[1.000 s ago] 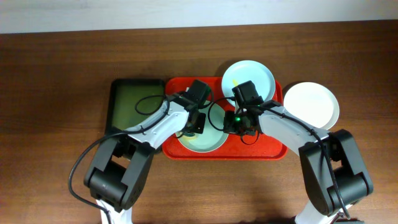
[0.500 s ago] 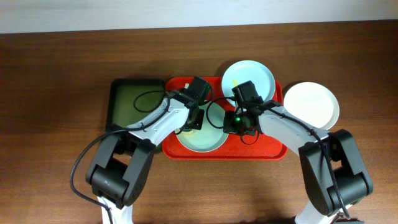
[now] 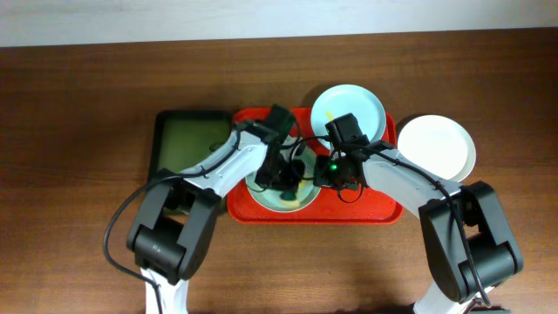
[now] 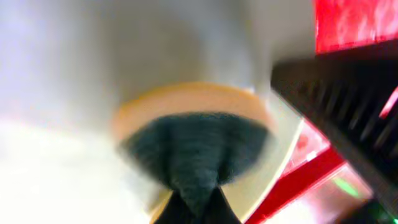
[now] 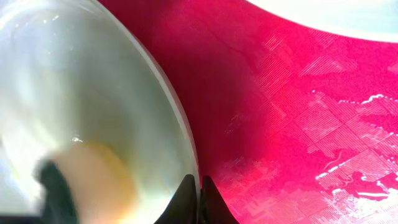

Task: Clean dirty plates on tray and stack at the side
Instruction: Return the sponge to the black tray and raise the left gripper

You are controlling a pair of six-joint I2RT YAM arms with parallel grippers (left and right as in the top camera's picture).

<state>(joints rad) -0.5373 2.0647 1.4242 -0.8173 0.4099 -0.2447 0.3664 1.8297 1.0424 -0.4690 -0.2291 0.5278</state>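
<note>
On the red tray (image 3: 377, 206) lie green plate (image 3: 265, 197) and blue plate (image 3: 356, 102); white plate (image 3: 436, 148) beside.

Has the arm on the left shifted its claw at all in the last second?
Yes. The left gripper, with its sponge, has slid rightward across the pale green plate, away from the dark green tray, toward the plate's middle.

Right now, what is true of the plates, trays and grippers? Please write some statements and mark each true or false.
The white plate lies on the red-orange tray. False: it lies on the table, right of the tray.
The pale blue plate lies at the tray's far right end. True.
The left gripper holds a sponge over the pale green plate. True.
The right gripper hangs open over the blue plate. False: it is shut on the pale green plate's rim.
The dark green tray lies left of the red-orange tray. True.
</note>
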